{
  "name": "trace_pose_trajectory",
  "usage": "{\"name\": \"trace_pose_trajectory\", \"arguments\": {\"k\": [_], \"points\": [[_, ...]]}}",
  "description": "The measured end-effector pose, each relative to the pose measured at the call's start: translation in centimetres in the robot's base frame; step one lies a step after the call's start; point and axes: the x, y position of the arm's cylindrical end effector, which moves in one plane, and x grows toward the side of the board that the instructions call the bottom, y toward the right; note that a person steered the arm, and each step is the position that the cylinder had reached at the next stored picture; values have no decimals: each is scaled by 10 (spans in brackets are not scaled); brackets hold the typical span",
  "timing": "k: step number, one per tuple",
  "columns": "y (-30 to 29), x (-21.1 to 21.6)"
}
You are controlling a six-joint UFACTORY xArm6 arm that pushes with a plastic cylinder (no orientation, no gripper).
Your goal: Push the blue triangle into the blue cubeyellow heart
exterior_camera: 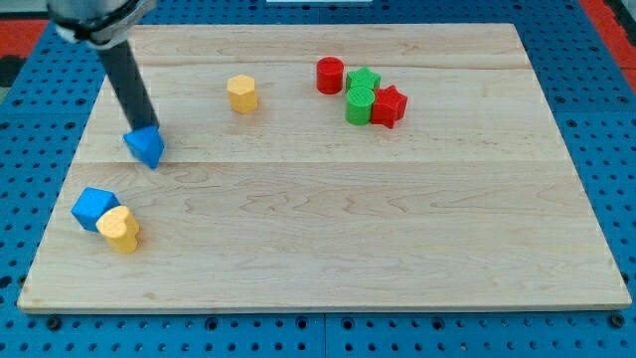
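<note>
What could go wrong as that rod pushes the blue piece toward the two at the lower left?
My tip touches the top edge of the blue triangle, so the wedge may twist and slip sideways. A hard shove could knock the blue cube and yellow heart apart or off the board's nearby edge.

No readable text, label, brand, number or sign in camera view. Table point(328, 249): bare wood grain, no print. Blocks: plain coloured faces, no markings. Rod: dark, unmarked. Blue pegboard surround point(596, 60): holes only, no lettering.
</note>
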Motion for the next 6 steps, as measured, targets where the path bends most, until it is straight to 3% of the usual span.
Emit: {"name": "trace_pose_trajectory", "arguments": {"k": [1,2,4,5,6], "points": [[0,40],[2,27],[2,60],[17,28],[68,-3]]}}
